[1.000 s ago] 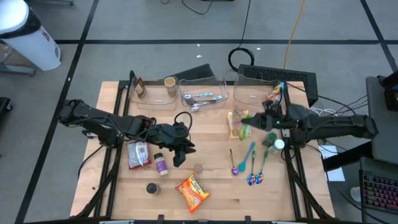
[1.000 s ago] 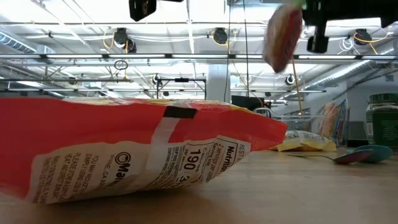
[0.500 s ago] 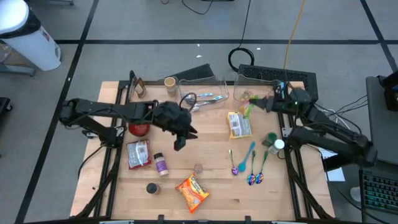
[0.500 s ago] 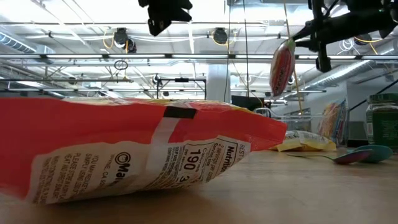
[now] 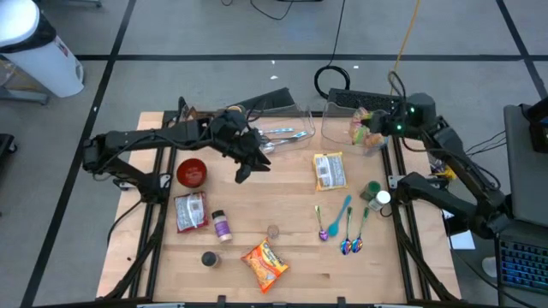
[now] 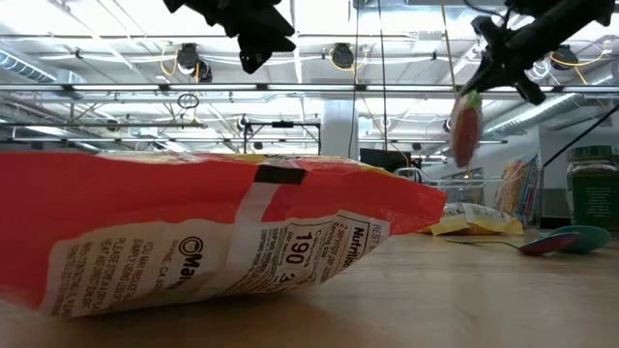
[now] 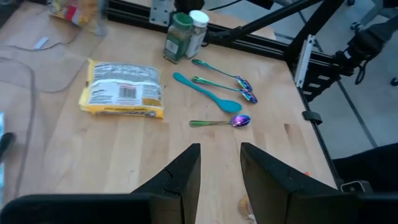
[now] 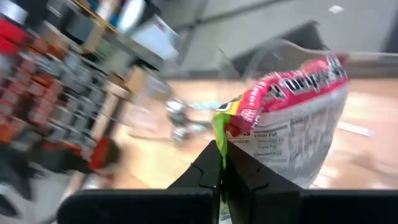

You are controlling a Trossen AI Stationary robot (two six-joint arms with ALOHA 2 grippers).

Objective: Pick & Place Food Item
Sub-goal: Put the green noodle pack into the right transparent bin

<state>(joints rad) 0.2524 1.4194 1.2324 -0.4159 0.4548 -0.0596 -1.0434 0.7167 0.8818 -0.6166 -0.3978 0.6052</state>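
A red, white and green snack packet (image 5: 363, 128) hangs in the air above the right-hand clear bin (image 5: 342, 137) at the table's far right. My right gripper (image 5: 378, 128) is shut on it. In the low view the packet (image 6: 465, 130) dangles below that gripper (image 6: 481, 85). My left gripper (image 5: 242, 174) hovers open over the table's far middle, near a red bowl (image 5: 192, 172), with nothing between its fingers (image 7: 186, 174). My right gripper pinches the packet's green top edge (image 8: 219, 127) between its two fingers. The fingers come slanting down from the table's right side. The packet is lifted clear and hangs below them, slightly tilted.
A yellow packet (image 5: 329, 171), coloured spoons (image 5: 344, 224) and two jars (image 5: 375, 195) lie right of centre. An orange chip bag (image 5: 265, 263) lies near the front edge, with another packet (image 5: 189, 211) and small jars (image 5: 221, 225) on the left. A middle clear bin (image 5: 278, 130) holds cutlery.
My right gripper has carried the packet toward the table's far right, from above the yellow packet to over the right-hand bin, and has turned. The packet still hangs from it. My left gripper has swung toward the far edge, uncovering the red bowl.
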